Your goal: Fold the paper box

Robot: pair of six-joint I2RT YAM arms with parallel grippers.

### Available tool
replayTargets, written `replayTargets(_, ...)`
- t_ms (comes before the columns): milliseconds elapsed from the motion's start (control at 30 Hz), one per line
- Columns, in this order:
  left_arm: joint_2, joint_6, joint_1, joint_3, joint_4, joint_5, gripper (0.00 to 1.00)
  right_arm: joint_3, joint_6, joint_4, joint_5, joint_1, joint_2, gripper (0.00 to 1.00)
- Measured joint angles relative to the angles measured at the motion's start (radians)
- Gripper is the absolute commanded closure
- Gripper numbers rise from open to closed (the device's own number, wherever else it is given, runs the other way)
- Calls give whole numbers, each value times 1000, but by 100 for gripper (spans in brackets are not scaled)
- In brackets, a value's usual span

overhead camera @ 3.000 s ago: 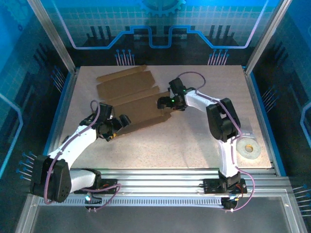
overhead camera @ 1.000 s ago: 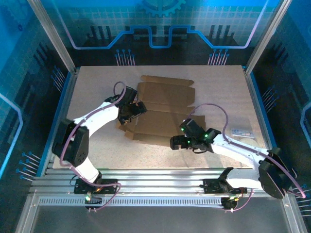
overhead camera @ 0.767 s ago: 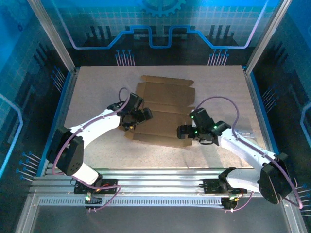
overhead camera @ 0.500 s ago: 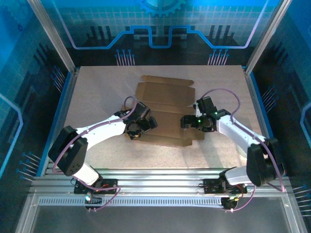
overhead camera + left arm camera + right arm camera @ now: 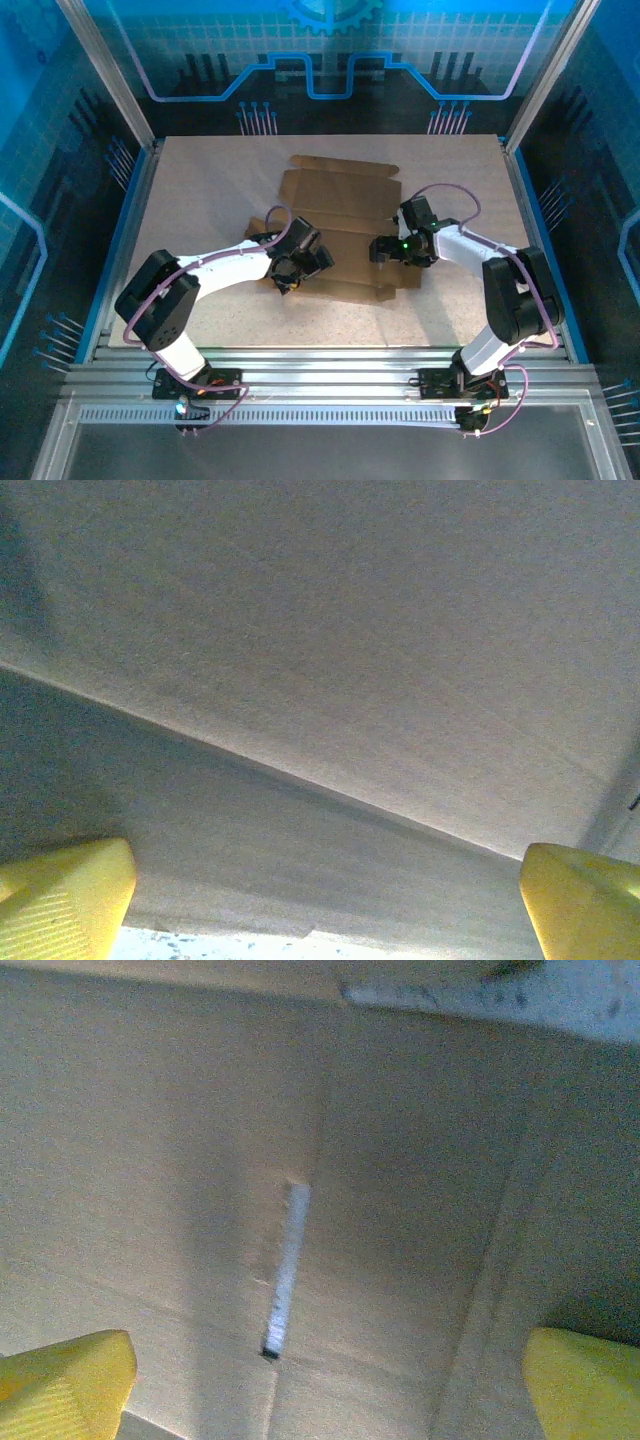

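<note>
A speckled table [image 5: 200,190] was walled by blue panels [image 5: 430,50]; over the flat box [image 5: 340,195], the left gripper [image 5: 308,263] and right gripper [image 5: 381,250] were spread.

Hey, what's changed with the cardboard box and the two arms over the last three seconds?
The paper box slid from the far left toward the middle of the table and turned square to its edges. The left pincer came in from the near left onto the box's near-left part. The right pincer swung round to the box's right side. Unchanged: both pincers are open and hold nothing, and the box is still flat and unfolded.
</note>
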Motion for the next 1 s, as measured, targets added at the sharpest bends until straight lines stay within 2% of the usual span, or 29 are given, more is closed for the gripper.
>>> replayTargets(233,18,0,20,-23,32,21,1,-91,8,68,3,0,-51,0)
replayTargets(533,18,13,116,-33,71,71,1,-173,50,66,1,54,-145,0)
replayTargets(767,28,87,235,-8,35,76,1,-196,144,69,-3,195,-171,0)
replayTargets(1000,141,190,349,140,-49,70,1,-191,272,107,20,393,-156,0)
